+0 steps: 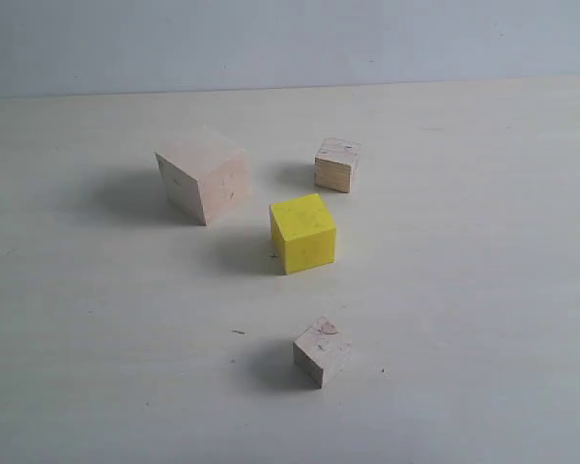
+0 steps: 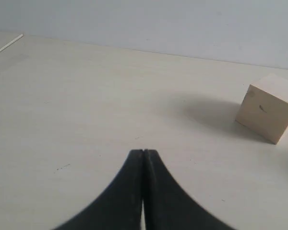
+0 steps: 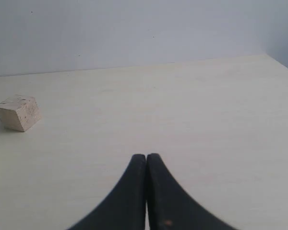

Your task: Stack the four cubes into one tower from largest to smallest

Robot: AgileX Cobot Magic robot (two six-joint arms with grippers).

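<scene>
Four cubes stand apart on the pale table, none on top of another. The large pale wooden cube is at the back left. The layered-plywood cube is at the back right, and the yellow cube sits in the middle. The smallest pale cube, with a knot mark, is nearest the front. Neither arm shows in the exterior view. My left gripper is shut and empty, with a pale wooden cube well ahead and off to one side. My right gripper is shut and empty, far from a small wooden cube.
A plain grey-blue wall runs behind the table. A thin white line crosses the far corner in the left wrist view. The table's far corner edge shows in the right wrist view.
</scene>
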